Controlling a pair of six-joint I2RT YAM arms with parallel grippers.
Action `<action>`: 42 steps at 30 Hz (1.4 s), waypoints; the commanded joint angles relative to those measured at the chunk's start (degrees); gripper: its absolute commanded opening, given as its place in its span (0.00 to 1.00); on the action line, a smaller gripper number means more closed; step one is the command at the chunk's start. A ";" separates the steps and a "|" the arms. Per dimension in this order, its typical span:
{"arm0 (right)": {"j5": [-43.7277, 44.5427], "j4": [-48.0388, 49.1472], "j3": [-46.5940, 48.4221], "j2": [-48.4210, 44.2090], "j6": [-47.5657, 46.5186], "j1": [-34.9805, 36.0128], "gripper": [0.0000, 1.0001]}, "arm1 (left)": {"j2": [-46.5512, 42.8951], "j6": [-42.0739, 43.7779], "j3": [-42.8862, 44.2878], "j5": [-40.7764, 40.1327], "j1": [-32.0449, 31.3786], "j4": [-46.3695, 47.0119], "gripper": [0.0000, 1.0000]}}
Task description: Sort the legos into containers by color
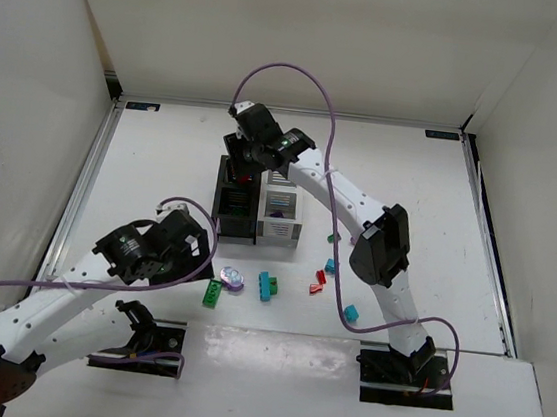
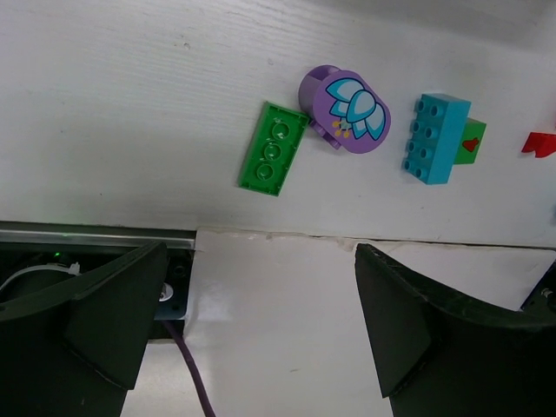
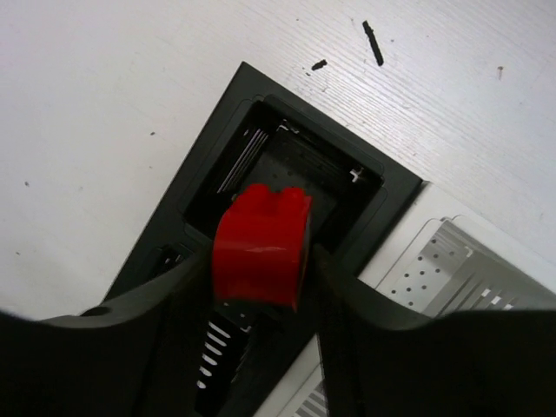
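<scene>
Right gripper point(image 3: 261, 282) opening around red brick point(image 3: 261, 239) — directly above far black bin point(image 3: 343, 126); left gripper point(image 2: 261, 304) wide open, empty.

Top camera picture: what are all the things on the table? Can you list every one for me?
containers: four, two black and two white, joined in a block mid-table
purple piece: one, purple, inside a white bin
red brick: one, red, being released above a black bin
green brick: one, green, flat on the table near the left arm
round piece: one, purple with a blue flower print, beside the green brick
teal brick: one, teal, with a green bit against its side
small loose legos: a few, red, teal and green, scattered by the right arm
cables: purple, looping off both arms
left gripper: one, black, open, empty
right gripper: one, black, opening around the red brick
</scene>
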 commanded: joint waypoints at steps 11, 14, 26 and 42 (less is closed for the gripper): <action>-0.94 -0.34 1.95 -5.79 -0.76 0.54 0.79 | -2.26 0.58 -5.64 5.05 0.36 4.98 0.99; -0.32 1.06 -2.87 -11.05 -1.02 0.36 0.79 | -1.04 2.60 -6.69 5.84 0.36 6.73 0.99; 3.54 9.59 -43.53 -48.12 4.51 -2.62 0.80 | 5.91 4.89 -12.40 5.58 -1.31 19.11 0.97; 3.28 4.49 -63.88 -72.32 9.18 -9.74 0.80 | 18.12 5.24 -11.44 1.45 -6.50 25.11 0.92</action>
